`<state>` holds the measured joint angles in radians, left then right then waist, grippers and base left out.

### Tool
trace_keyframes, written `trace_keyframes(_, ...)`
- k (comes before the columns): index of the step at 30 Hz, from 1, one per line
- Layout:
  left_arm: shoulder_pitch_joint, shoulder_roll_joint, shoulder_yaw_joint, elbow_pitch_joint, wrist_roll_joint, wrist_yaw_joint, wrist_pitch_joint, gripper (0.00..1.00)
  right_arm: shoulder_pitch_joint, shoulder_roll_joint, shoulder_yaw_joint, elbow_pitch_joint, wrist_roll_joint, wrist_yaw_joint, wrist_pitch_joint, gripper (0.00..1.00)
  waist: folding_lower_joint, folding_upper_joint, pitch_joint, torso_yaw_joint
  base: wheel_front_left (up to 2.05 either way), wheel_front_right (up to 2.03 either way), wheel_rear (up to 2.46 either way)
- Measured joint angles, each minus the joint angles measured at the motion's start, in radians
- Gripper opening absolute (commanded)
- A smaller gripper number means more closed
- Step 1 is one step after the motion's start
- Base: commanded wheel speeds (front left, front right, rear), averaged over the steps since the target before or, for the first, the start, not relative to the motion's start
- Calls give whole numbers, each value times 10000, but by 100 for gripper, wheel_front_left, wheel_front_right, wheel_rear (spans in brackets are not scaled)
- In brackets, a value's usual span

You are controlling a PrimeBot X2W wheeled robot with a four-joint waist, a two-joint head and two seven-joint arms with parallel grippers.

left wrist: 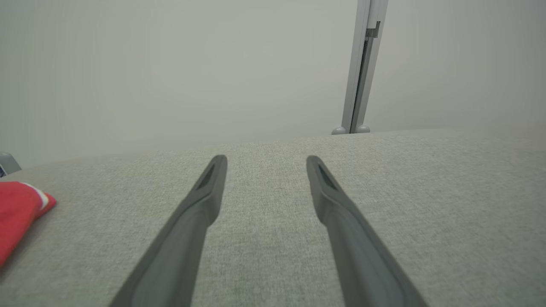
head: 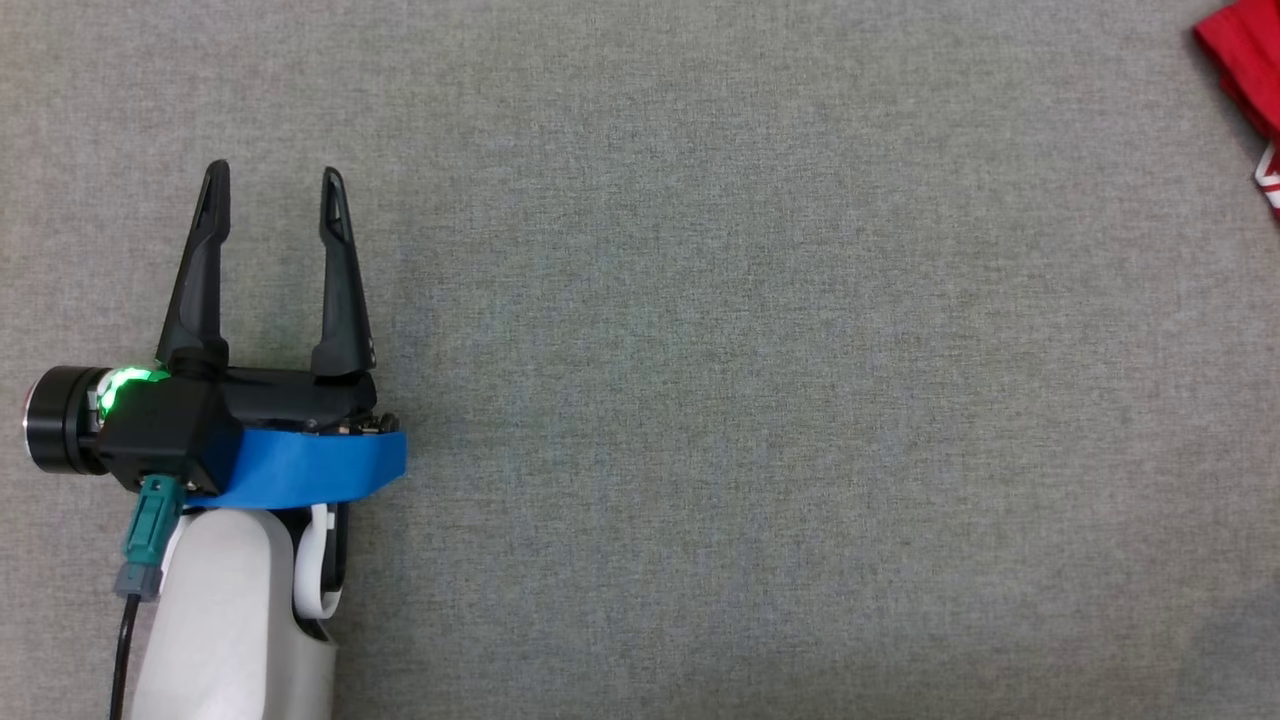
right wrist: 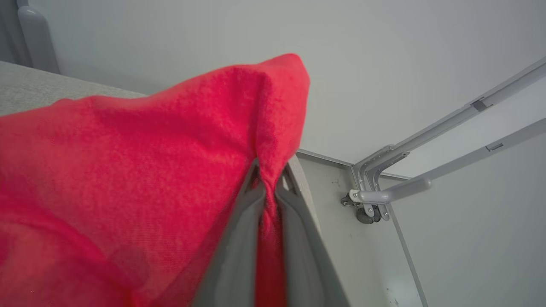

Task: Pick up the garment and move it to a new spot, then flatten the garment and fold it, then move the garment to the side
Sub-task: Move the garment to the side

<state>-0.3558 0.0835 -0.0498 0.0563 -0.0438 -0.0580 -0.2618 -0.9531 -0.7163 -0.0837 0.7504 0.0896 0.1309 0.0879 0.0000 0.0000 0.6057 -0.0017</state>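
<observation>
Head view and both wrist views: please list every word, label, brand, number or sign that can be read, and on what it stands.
No text can be read here.
red garment: white marks at its edge, no letters can be made out.
blue tape behind the left claw: plain, no writing.
grey object at the left wrist view's edge: a blue speck, too small to read.

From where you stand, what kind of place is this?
Probably a lab or test room: a grey fabric-covered table, a bare pale wall, and a grey metal frame standing beside the table.
</observation>
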Motion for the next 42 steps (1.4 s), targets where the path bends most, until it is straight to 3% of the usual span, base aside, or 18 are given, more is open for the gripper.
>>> trace_keyframes(1,-1,0,0,6,0,0,0,100,-113,2,-48,148,-40,-2,-25,100,0,1,-3,11,0,0,0)
trace_keyframes(9,79,-8,58,125,-8,56,0,100,-490,372,-144,922,-357,-2,-1104,100,0,0,-336,19,0,0,0)
trace_keyframes(18,887,-35,245,477,-182,90,0,100,53,1737,431,627,-40,-2,-2928,100,-2,0,-1723,100,0,0,0)
trace_keyframes(23,1633,-58,366,692,-253,88,0,100,1201,3016,1039,-330,288,-2,-3346,100,-3,0,-2805,207,0,0,0)
trace_keyframes(32,2738,-127,382,1020,-286,102,2,100,3545,4468,1544,-2011,757,-2,-3461,100,-3,1,-4219,325,0,0,0)
trace_keyframes(42,3342,-194,324,1269,-357,130,0,100,6371,5622,823,-4046,685,-2,-3009,100,-3,0,-5157,284,0,0,0)
